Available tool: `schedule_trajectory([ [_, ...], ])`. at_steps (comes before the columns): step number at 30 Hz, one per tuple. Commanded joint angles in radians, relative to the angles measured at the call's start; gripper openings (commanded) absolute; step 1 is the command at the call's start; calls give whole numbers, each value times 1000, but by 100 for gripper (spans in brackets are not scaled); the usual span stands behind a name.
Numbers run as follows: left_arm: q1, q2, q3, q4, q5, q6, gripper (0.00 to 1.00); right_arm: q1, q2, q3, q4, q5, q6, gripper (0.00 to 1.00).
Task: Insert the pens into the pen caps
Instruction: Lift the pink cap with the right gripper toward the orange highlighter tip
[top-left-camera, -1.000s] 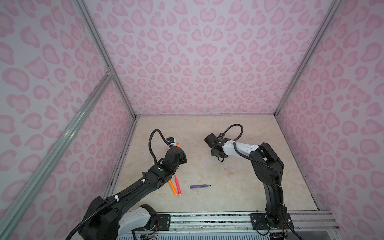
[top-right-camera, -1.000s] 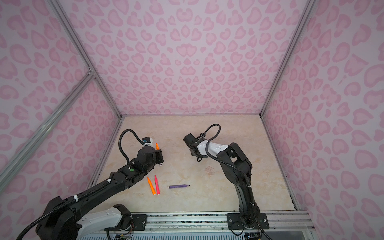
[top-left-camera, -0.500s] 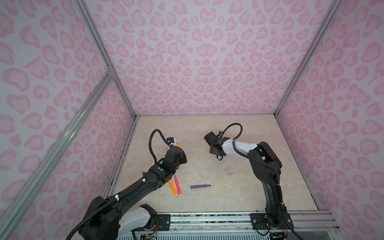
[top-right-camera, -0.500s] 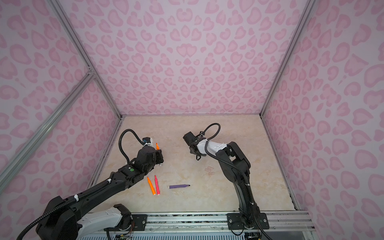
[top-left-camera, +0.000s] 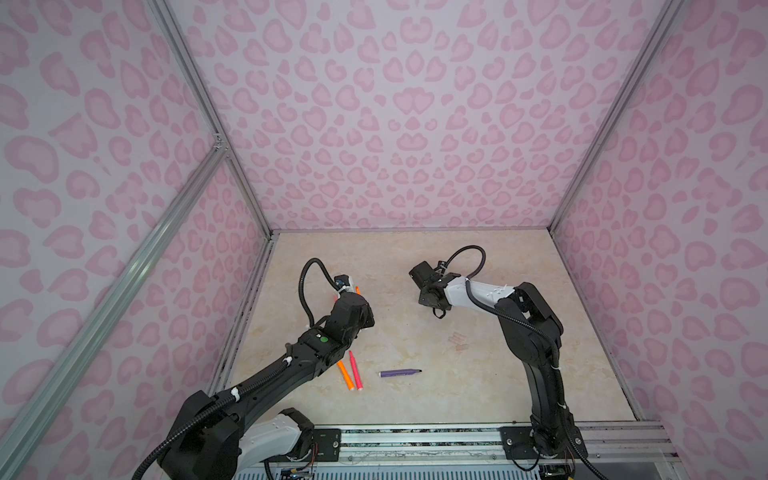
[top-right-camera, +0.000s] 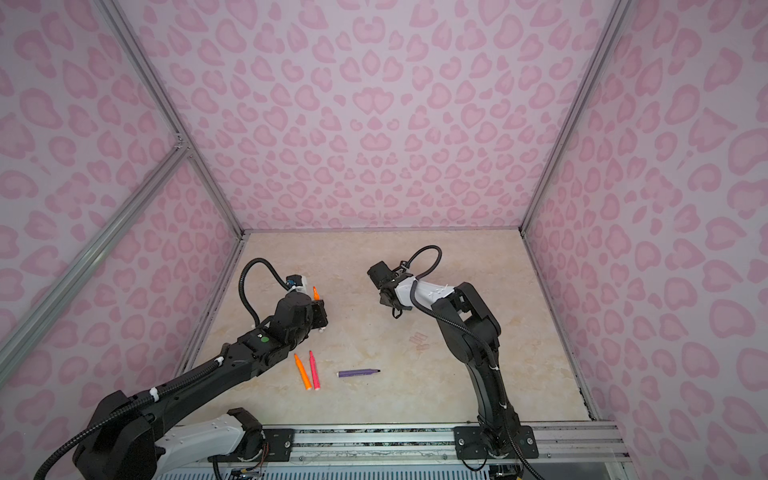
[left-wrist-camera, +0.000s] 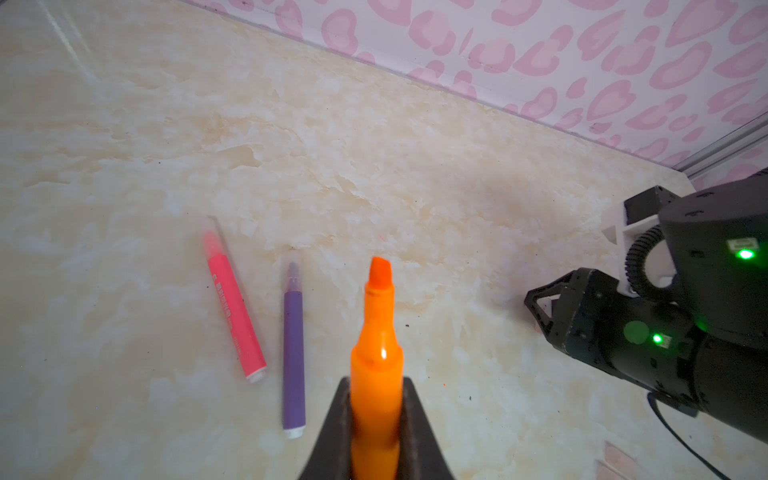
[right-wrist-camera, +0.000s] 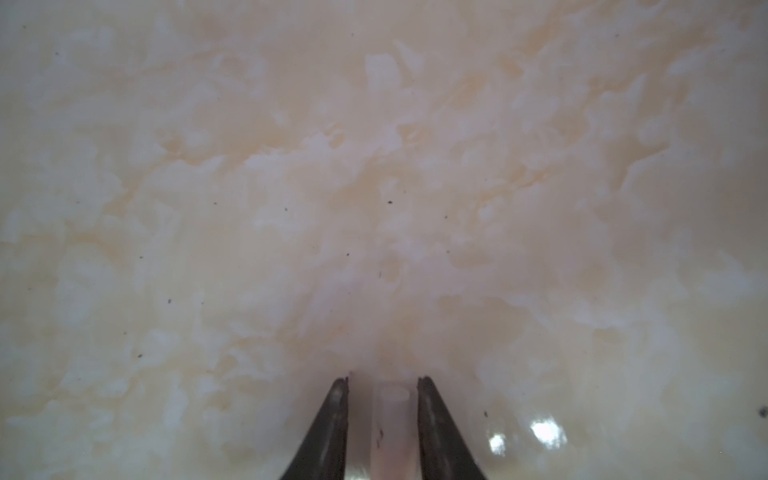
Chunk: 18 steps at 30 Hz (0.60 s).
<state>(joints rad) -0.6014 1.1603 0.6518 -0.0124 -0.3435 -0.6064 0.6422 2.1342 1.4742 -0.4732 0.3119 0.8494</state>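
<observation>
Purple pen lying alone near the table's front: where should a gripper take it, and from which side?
Take the purple pen at mid-barrel, straight down from above, jaws across its width. It lies flat on the table, clear of the nearest pink pen, so both long sides are free. A middle grip probably leaves its dark tip exposed for capping.

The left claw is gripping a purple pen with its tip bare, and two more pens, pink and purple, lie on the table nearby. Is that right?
Not quite: the left claw grips an orange pen, not a purple one, as the left wrist view shows. The rest holds: its tip is bare, and a pink pen and a purple pen lie on the table nearby.
</observation>
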Motion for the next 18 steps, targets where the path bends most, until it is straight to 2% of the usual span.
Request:
schedule_trajectory([
  [1, 2, 3, 4, 23, 11, 11, 3, -2, 15, -14, -74, -22, -4, 23],
  [7, 2, 3, 1, 62, 101, 42, 3, 1, -1, -12, -64, -16, -5, 10],
  [14, 2, 22, 4, 114, 209, 73, 3, 4, -48, -1, -70, 26, -7, 4],
  [18, -3, 55, 7, 177, 337, 92, 3, 0, -128, -44, -41, 47, -18, 2],
])
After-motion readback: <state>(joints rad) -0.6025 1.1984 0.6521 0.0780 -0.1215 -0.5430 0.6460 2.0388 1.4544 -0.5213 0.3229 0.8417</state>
